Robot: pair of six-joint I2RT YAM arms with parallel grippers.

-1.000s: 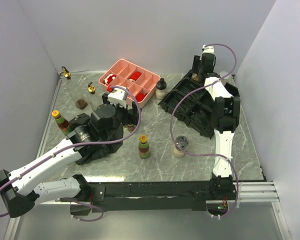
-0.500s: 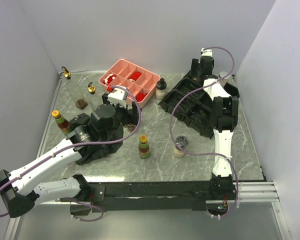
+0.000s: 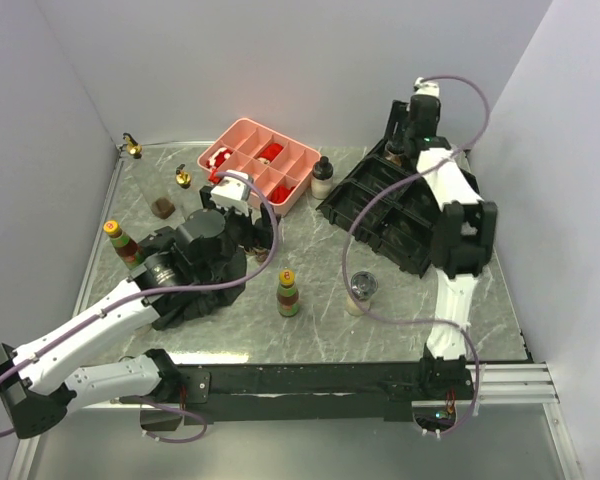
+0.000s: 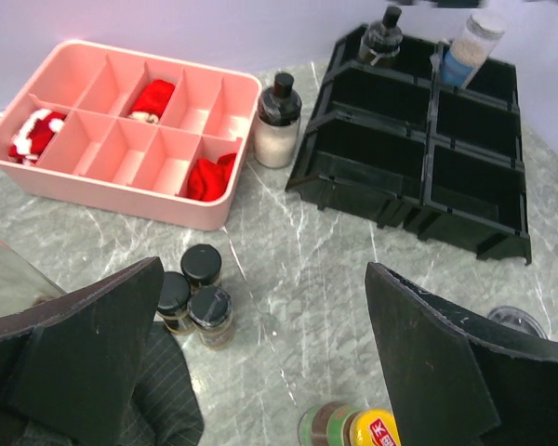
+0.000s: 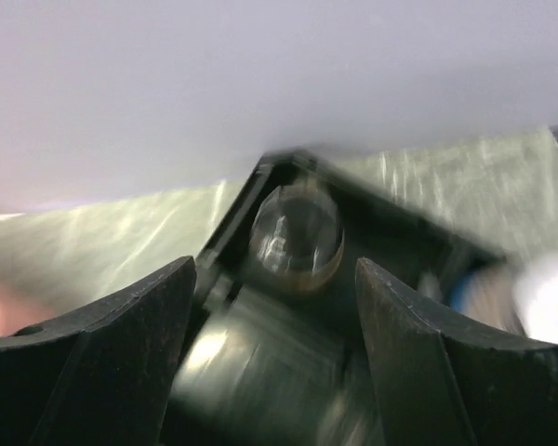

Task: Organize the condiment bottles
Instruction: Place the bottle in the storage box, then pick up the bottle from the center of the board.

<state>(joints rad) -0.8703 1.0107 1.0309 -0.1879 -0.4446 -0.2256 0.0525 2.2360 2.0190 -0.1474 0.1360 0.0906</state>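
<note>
Pink plastic tray (image 3: pixel 292 158) by the far edge of the tabletop (image 3: pixel 320 330): my left wrist camera shows red pieces (image 4: pixel 211 177) in three of its compartments. That camera also gives me what the overhead one hides under the left arm: three black-lidded jars (image 4: pixel 196 293) standing bunched together right at the edge of the black cloth (image 4: pixel 163 400).

Only the overhead view shows a gold-spouted bottle (image 3: pixel 132 146) in the far-left corner, a second gold-spouted bottle (image 3: pixel 184 181) nearer the tray, and a sauce bottle (image 3: pixel 121 241) by the left edge. Another yellow-capped sauce bottle (image 3: pixel 287 292) stands mid-tabletop. From the wrist I see red characters on its cap that I cannot read. A grey-lidded shaker (image 3: pixel 360 291) stands near it, toward the right edge.

A black-capped shaker (image 4: pixel 277 116) of white grains stands between the tray and the black rack (image 4: pixel 431 139). The rack fills the far-right corner. Its back row holds a dark bottle (image 4: pixel 383 35) and a pale shaker (image 4: pixel 471 46) with a blue label, the print too small to read.

The left hand (image 4: pixel 263 279) hovers over the middle of the tabletop, fingers wide apart, holding nothing. The right hand (image 5: pixel 274 269) is over the rack's far corner. That view is blurred, but its fingers stand apart with the dark bottle's top between them, untouched as far as I can tell.
</note>
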